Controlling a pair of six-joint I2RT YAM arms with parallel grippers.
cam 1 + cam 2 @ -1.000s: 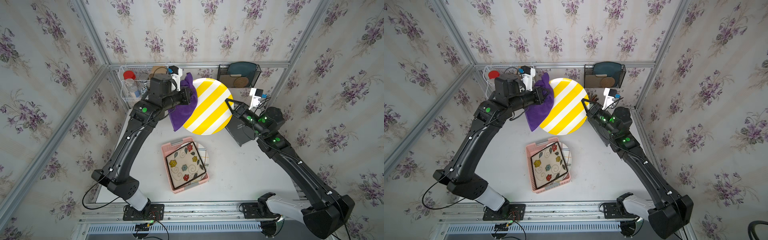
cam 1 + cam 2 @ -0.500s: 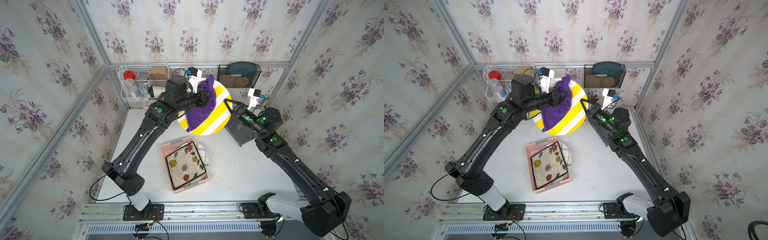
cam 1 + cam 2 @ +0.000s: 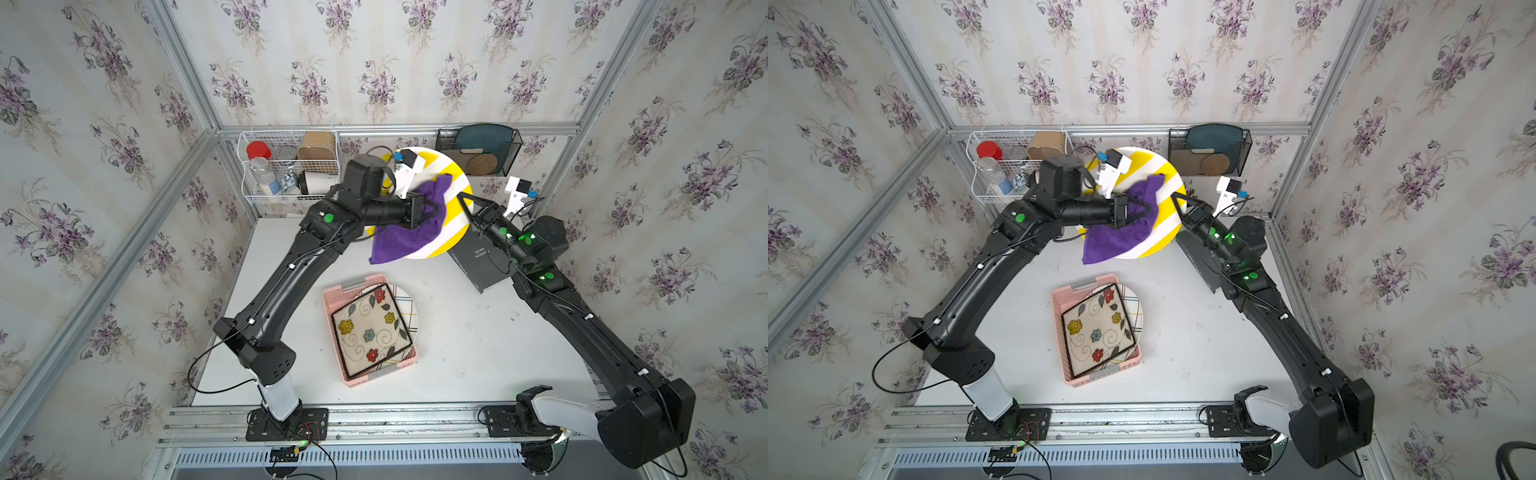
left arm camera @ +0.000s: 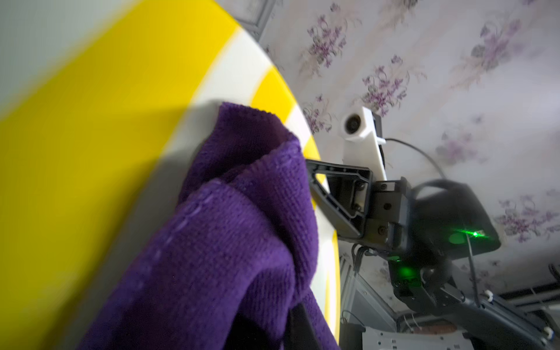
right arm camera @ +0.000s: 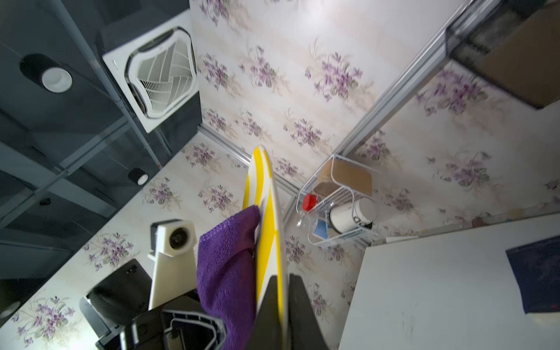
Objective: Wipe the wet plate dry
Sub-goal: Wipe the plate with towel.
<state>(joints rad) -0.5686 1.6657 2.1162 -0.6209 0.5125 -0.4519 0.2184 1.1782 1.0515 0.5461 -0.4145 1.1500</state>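
Observation:
A round plate [image 3: 452,226] [image 3: 1167,216] with yellow and white stripes hangs tilted above the back of the table. My right gripper [image 3: 460,197] [image 3: 1177,195] is shut on the plate's right rim. In the right wrist view the plate [image 5: 268,227] stands edge-on between the two fingers of that gripper [image 5: 284,289]. My left gripper [image 3: 436,208] [image 3: 1148,208] is shut on a purple cloth [image 3: 409,239] [image 3: 1121,241] and presses it against the plate's face. In the left wrist view the cloth [image 4: 227,242] covers my jaws and lies on the plate [image 4: 91,151].
A pink basket [image 3: 332,324] at mid-table holds a square flowered plate [image 3: 370,332] over a round one. A black box [image 3: 478,262] lies under my right wrist. A white wire rack [image 3: 286,166] with jars and a black mesh holder [image 3: 478,151] hang on the back wall.
My left gripper has swept the cloth from beside the plate's left rim across its face toward the right rim. The right gripper has kept hold of the plate, which barely moved.

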